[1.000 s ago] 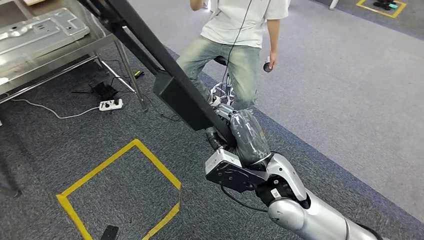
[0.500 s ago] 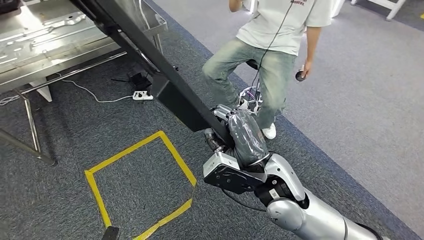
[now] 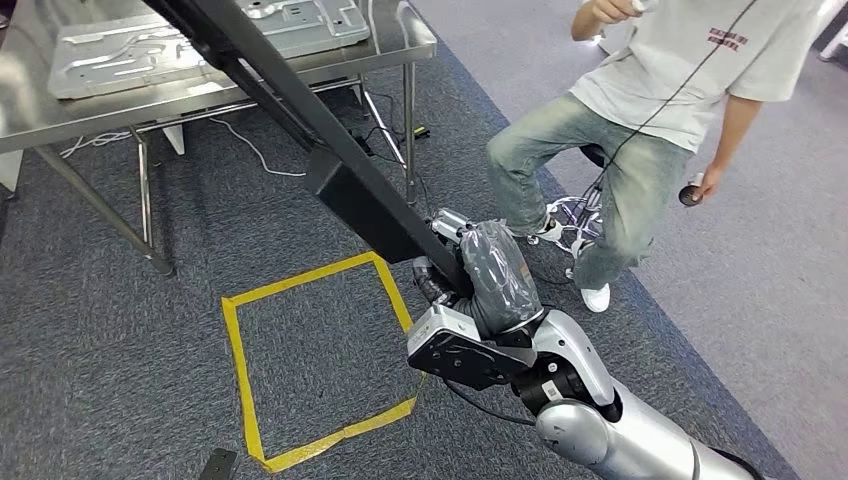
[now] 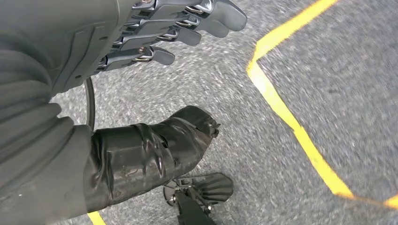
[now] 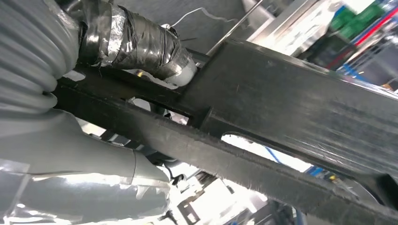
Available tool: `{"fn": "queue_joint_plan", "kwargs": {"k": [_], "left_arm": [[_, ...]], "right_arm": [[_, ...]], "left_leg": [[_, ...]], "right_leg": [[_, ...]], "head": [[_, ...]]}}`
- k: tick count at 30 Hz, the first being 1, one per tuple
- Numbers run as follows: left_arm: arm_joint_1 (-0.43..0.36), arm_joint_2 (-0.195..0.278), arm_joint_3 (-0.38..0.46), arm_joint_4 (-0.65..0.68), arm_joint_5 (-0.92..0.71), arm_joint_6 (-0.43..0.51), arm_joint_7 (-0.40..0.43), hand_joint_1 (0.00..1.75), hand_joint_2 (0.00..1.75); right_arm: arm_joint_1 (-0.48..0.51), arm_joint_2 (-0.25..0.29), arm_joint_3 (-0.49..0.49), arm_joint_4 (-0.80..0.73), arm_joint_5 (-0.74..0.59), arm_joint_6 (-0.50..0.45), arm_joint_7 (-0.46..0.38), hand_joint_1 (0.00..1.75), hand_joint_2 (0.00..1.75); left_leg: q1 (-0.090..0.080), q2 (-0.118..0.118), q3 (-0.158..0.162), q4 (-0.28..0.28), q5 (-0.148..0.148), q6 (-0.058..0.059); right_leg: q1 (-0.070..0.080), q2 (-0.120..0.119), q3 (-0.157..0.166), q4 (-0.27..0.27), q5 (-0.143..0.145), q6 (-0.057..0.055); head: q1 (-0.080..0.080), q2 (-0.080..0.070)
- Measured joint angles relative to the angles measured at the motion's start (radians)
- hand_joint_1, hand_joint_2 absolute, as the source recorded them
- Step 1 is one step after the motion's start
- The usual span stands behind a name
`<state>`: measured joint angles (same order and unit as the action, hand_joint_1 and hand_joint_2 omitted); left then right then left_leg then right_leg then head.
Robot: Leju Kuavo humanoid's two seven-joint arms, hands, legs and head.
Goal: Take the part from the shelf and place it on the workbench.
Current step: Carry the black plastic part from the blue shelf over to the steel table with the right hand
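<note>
Black part: a long matte-black beam point(image 3: 300, 110) with a boxy, thicker section partway along; it runs on a slant from the right hand up across the workbench edge in the head view. The right wrist view shows flat faces, a slot-like opening and fine scuffing point(image 5: 291, 117).
Right hand: wrapped in glossy grey tape and ribbed cover point(image 3: 485, 270), it grips the lower end of the beam; the taped thumb point(image 5: 136, 44) presses on one side of it. The beam is carried in the air, not yet on the bench.
Left hand: hangs over the floor point(image 4: 141, 70), holding nothing; dark metal fingers point(image 4: 183, 23) lie straight and close together, well apart from the thick taped thumb point(image 4: 155, 150).
Workbench: brushed steel table point(image 3: 400, 45) on thin legs, with a pressed sheet-metal panel point(image 3: 170, 45), ribbed and silvery, lying on its top.
Floor: grey short-pile carpet point(image 3: 110, 330) with a square of yellow tape point(image 3: 235, 350); white and black cables trail under the bench.
Person: seated on a stool near the right hand point(image 3: 640, 140), in a pale shirt and faded jeans, holding a small dark object in one hand.
</note>
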<state>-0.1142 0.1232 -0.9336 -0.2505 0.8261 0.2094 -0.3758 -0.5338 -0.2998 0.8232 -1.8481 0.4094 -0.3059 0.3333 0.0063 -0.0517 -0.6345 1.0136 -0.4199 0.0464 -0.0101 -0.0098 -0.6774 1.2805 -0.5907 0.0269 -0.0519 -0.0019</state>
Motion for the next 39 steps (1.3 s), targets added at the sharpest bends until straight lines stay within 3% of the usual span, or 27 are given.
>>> {"fn": "queue_joint_plan", "kwargs": {"k": [2, 3, 5, 6, 8, 10, 12, 14, 15, 16, 18, 20, 22, 23, 25, 27, 28, 29, 30, 31, 32, 34, 35, 39], "left_arm": [[0.003, -0.001, -0.001, 0.000, 0.000, 0.000, 0.003, 0.00, 1.75], [0.003, -0.002, -0.001, 0.000, 0.000, 0.000, 0.004, 0.00, 1.75], [0.001, -0.003, -0.002, 0.000, 0.000, 0.000, 0.004, 0.00, 1.75], [0.002, -0.003, -0.002, 0.000, 0.000, 0.000, 0.004, 0.00, 1.75], [0.007, -0.003, -0.004, 0.000, 0.000, 0.000, 0.005, 0.00, 1.75], [0.011, -0.005, -0.005, 0.000, 0.002, 0.000, 0.004, 0.00, 1.75], [0.006, -0.006, -0.006, 0.000, 0.004, 0.000, 0.004, 0.00, 1.75], [0.002, -0.006, -0.006, 0.000, 0.005, 0.000, 0.004, 0.00, 1.75], [0.003, -0.006, -0.006, 0.000, 0.006, 0.000, 0.004, 0.00, 1.75], [0.005, -0.006, -0.006, 0.000, 0.008, 0.000, 0.004, 0.00, 1.75], [0.007, -0.006, -0.006, 0.000, 0.011, 0.000, 0.004, 0.00, 1.75], [0.003, -0.006, -0.006, 0.000, 0.012, 0.000, 0.003, 0.00, 1.75], [0.003, -0.006, -0.006, 0.000, 0.012, 0.001, 0.003, 0.00, 1.75], [0.005, -0.006, -0.006, 0.000, 0.012, 0.001, 0.003, 0.00, 1.75], [0.007, -0.006, -0.006, 0.000, 0.013, 0.002, 0.001, 0.00, 1.75], [0.005, -0.006, -0.006, 0.000, 0.015, 0.003, -0.003, 0.00, 1.75], [0.003, -0.006, -0.006, 0.000, 0.016, 0.003, -0.006, 0.00, 1.75], [0.003, -0.006, -0.006, 0.000, 0.017, 0.003, -0.008, 0.00, 1.75], [0.003, -0.006, -0.006, 0.000, 0.018, 0.002, -0.010, 0.00, 1.75], [0.003, -0.006, -0.006, 0.000, 0.020, -0.001, -0.011, 0.00, 1.75], [0.003, -0.006, -0.006, 0.000, 0.022, -0.004, -0.012, 0.00, 1.75], [0.002, -0.005, -0.006, 0.000, 0.025, -0.013, -0.012, 0.00, 1.75], [0.002, -0.005, -0.006, 0.000, 0.025, -0.016, -0.013, 0.00, 1.75], [0.006, -0.004, -0.006, 0.000, 0.025, -0.018, -0.015, 0.00, 1.75]], "right_arm": [[0.001, 0.000, 0.000, 0.000, 0.001, 0.000, 0.000, 1.73, 1.75], [0.001, 0.000, 0.000, 0.000, 0.002, 0.000, 0.000, 1.73, 1.75], [0.002, 0.000, 0.000, -0.001, 0.003, 0.000, 0.001, 1.73, 1.75], [0.002, -0.001, 0.000, -0.001, 0.003, 0.000, 0.001, 1.73, 1.75], [0.001, -0.001, 0.000, -0.001, 0.003, 0.000, 0.002, 1.73, 1.75], [-0.001, 0.000, 0.000, -0.001, 0.003, 0.000, 0.002, 1.73, 1.75], [0.000, 0.000, 0.000, -0.002, 0.005, 0.000, 0.002, 1.73, 1.75], [0.003, 0.000, 0.000, -0.001, 0.006, 0.001, 0.004, 1.73, 1.75], [0.003, 0.000, 0.000, -0.001, 0.006, 0.001, 0.004, 1.73, 1.75], [0.004, 0.000, 0.000, -0.001, 0.006, 0.001, 0.005, 1.73, 1.75], [0.004, 0.000, 0.000, -0.001, 0.006, 0.001, 0.005, 1.73, 1.75], [0.003, 0.000, 0.000, -0.002, 0.006, 0.001, 0.007, 1.73, 1.75], [0.002, 0.000, 0.000, -0.003, 0.004, 0.001, 0.010, 1.73, 1.75], [0.002, 0.000, -0.001, -0.004, 0.001, 0.001, 0.012, 1.73, 1.75], [0.003, -0.001, -0.003, -0.004, -0.019, -0.003, 0.013, 1.73, 1.75], [0.009, -0.001, -0.009, -0.004, -0.066, -0.018, 0.007, 1.73, 1.75], [0.015, -0.001, -0.012, -0.003, -0.097, -0.030, 0.003, 1.73, 1.75], [0.020, -0.001, -0.015, -0.002, -0.127, -0.041, 0.002, 1.73, 1.75], [0.023, -0.001, -0.017, 0.000, -0.158, -0.051, 0.005, 1.73, 1.75], [0.024, -0.001, -0.019, 0.002, -0.195, -0.057, 0.015, 1.73, 1.75], [0.023, -0.001, -0.021, 0.005, -0.228, -0.061, 0.028, 1.73, 1.75], [0.018, 0.000, -0.024, 0.013, -0.251, -0.068, 0.061, 1.73, 1.75], [0.015, 0.000, -0.023, 0.018, -0.228, -0.075, 0.077, 1.73, 1.75], [0.009, 0.001, -0.023, 0.030, -0.116, -0.108, 0.115, 1.73, 1.75]], "left_leg": [[0.001, -0.031, 0.000, 0.006, -0.002, -0.003], [0.001, -0.044, -0.002, 0.011, -0.004, -0.007], [0.003, -0.069, -0.011, 0.018, -0.005, -0.016], [0.005, -0.082, -0.015, 0.017, -0.003, -0.023], [0.010, -0.092, -0.021, 0.015, 0.001, -0.037], [0.008, -0.043, -0.040, 0.054, -0.022, -0.046], [0.006, 0.020, -0.094, 0.164, -0.076, -0.052], [0.009, 0.038, -0.146, 0.263, -0.107, -0.057], [0.010, 0.042, -0.150, 0.268, -0.097, -0.059], [0.011, 0.048, -0.133, 0.236, -0.073, -0.060], [0.006, 0.086, -0.063, 0.105, -0.018, -0.056], [-0.001, 0.113, -0.020, 0.024, 0.001, -0.044], [-0.004, 0.097, -0.018, 0.014, -0.001, -0.032], [-0.003, 0.088, -0.016, 0.011, -0.001, -0.027], [0.002, 0.075, -0.011, 0.005, 0.001, -0.016], [0.003, 0.062, -0.009, 0.003, 0.000, -0.007], [0.003, 0.055, -0.009, 0.004, -0.001, -0.005], [0.002, 0.048, -0.008, 0.005, -0.002, -0.004], [0.002, 0.041, -0.008, 0.007, -0.003, -0.004], [0.002, 0.034, -0.006, 0.009, -0.004, -0.005], [0.003, 0.028, -0.006, 0.012, -0.006, -0.008], [-0.001, 0.017, -0.008, 0.019, -0.010, -0.017], [-0.002, 0.013, -0.010, 0.021, -0.011, -0.022], [0.002, 0.018, -0.021, 0.036, -0.021, -0.044]], "right_leg": [[-0.004, 0.020, 0.030, -0.090, 0.069, -0.002], [-0.007, 0.047, 0.053, -0.149, 0.097, -0.005], [-0.010, 0.091, 0.084, -0.226, 0.122, -0.009], [-0.007, 0.097, 0.088, -0.235, 0.118, -0.012], [-0.007, 0.073, 0.095, -0.246, 0.124, -0.024], [-0.008, 0.046, 0.108, -0.260, 0.129, -0.037], [-0.003, 0.017, 0.116, -0.266, 0.128, -0.045], [0.000, -0.014, 0.118, -0.266, 0.124, -0.049], [0.001, -0.029, 0.120, -0.265, 0.121, -0.049], [0.001, -0.043, 0.122, -0.264, 0.117, -0.048], [0.004, -0.067, 0.128, -0.260, 0.108, -0.041], [0.010, -0.087, 0.132, -0.257, 0.098, -0.030], [0.014, -0.105, 0.138, -0.259, 0.091, -0.020], [0.013, -0.102, 0.140, -0.256, 0.086, -0.014], [0.008, -0.059, 0.121, -0.206, 0.051, -0.006], [0.005, -0.010, 0.058, -0.079, -0.008, -0.002], [0.004, -0.001, 0.022, -0.015, -0.028, -0.002], [0.004, 0.003, -0.003, 0.021, -0.029, -0.001], [0.003, 0.004, -0.010, 0.022, -0.011, -0.001], [0.001, 0.004, 0.001, -0.018, 0.025, -0.001], [-0.001, 0.006, 0.026, -0.084, 0.066, -0.002], [-0.002, 0.011, 0.072, -0.199, 0.114, -0.006], [-0.001, 0.013, 0.082, -0.225, 0.120, -0.010], [0.000, 0.011, 0.088, -0.242, 0.127, -0.033]], "head": [[0.000, 0.000], [0.000, 0.000], [0.000, 0.000], [-0.001, 0.000], [-0.001, 0.000], [-0.007, 0.000], [-0.013, 0.000], [-0.014, 0.000], [-0.014, 0.000], [-0.014, 0.000], [-0.014, 0.000], [-0.012, 0.000], [-0.007, 0.000], [-0.005, 0.000], [-0.003, 0.000], [0.000, 0.000], [0.002, 0.000], [0.002, 0.000], [0.002, 0.000], [0.002, 0.000], [0.002, 0.000], [0.002, 0.000], [0.002, 0.000], [0.000, 0.000]]}}
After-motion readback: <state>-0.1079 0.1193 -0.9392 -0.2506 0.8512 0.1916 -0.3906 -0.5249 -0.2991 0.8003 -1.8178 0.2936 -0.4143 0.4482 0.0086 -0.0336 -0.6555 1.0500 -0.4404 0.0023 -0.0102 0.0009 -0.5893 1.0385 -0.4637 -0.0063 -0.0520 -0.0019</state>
